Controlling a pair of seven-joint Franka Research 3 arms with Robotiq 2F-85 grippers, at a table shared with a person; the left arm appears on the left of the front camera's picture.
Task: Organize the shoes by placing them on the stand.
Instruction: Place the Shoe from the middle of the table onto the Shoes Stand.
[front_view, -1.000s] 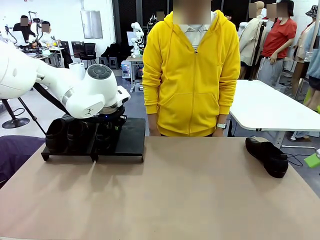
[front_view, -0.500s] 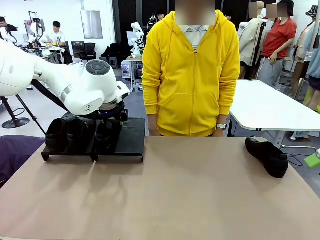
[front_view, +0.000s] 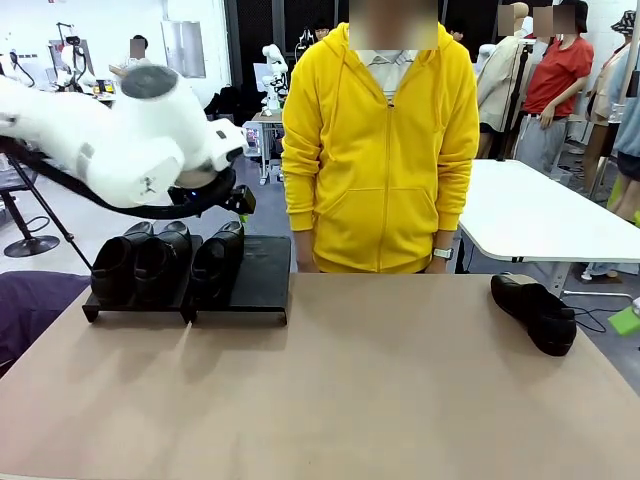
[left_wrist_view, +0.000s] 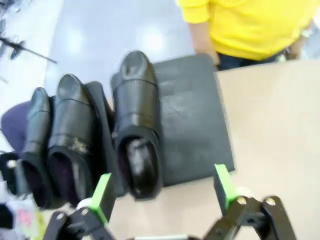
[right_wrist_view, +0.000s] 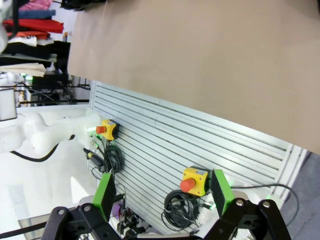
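Shoe (left_wrist_view: 137, 132) released on stand (left_wrist_view: 192, 130); left pincer (left_wrist_view: 164, 189) spread, lifted clear above stand; fourth shoe (front_view: 533, 312) remained right of stand.

We see three black leather slip-on shoes (front_view: 165, 262) lined up side by side on the low black stand (front_view: 262, 275), toes away from us; a fourth shoe (front_view: 534, 312) lies on the table, well apart.
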